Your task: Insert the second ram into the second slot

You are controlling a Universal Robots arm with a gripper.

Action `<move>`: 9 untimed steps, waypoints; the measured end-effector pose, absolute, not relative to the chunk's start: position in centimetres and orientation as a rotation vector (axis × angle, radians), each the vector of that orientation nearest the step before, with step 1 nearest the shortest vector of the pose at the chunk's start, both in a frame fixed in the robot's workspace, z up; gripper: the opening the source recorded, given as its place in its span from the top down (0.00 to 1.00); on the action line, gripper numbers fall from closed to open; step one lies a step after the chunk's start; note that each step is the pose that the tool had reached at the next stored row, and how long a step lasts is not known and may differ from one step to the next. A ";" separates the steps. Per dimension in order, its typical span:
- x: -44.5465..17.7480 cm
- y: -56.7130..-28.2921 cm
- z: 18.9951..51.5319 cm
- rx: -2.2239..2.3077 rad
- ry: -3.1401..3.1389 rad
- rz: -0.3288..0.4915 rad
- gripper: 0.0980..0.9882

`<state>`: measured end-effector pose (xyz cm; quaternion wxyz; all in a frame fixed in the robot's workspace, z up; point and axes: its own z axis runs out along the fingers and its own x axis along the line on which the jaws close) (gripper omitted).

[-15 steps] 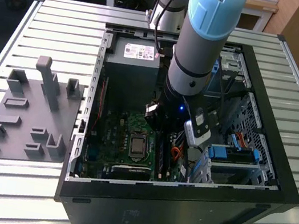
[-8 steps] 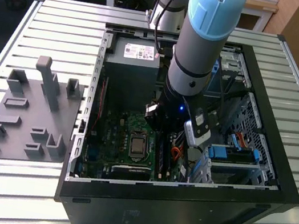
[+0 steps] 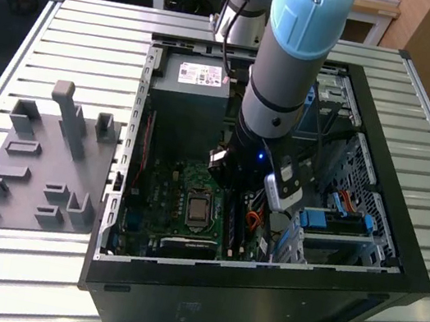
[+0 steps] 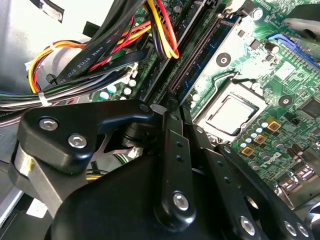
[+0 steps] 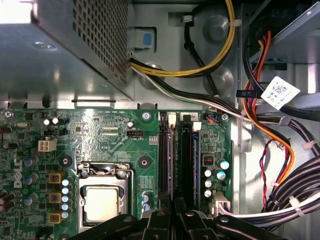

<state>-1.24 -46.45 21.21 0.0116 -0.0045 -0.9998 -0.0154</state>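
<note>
In both wrist views the claw (image 5: 173, 216) (image 4: 172, 112) sits low over the memory slots (image 5: 176, 160), just beside the processor socket (image 5: 104, 202). Its black fingers (image 5: 159, 220) are drawn together, with barely a slit between the tips. A thin bluish stick, the second ram (image 5: 170, 160), seems to stand on edge in the slot that runs straight out from the fingertips. The tips cover its near end, so I cannot tell whether they pinch it or only rest on it. Another blue-edged stick (image 5: 196, 165) stands in a slot one step farther from the socket.

Beyond the slots, on the side away from the socket, bundled cables (image 5: 270, 145) (black, orange, red and yellow) curve along the case wall. Past the far edge of the motherboard (image 5: 100, 130) is the grey perforated power supply (image 5: 75, 45).

In the exterior view the arm (image 3: 283, 81) reaches down into the open computer case (image 3: 257, 302), hiding the slots beside the socket. Bright-blue drive brackets (image 3: 337, 224) lie toward the exterior view's right of the socket. Outside the case, well apart toward the exterior view's left, a grey parts holder (image 3: 38, 171) rests on the slatted bench (image 3: 80, 29).
</note>
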 end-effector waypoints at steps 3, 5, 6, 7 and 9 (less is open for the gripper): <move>-1.2 -46.5 21.2 -0.020 -3.118 -0.048 0.96; -1.2 -46.5 21.2 -0.021 -3.118 -0.048 0.96; -1.2 -46.4 21.2 -0.021 -3.118 -0.048 0.96; -1.2 -46.4 21.3 -0.021 -3.118 -0.048 0.96; -1.2 -46.4 21.5 -0.021 -3.118 -0.048 0.96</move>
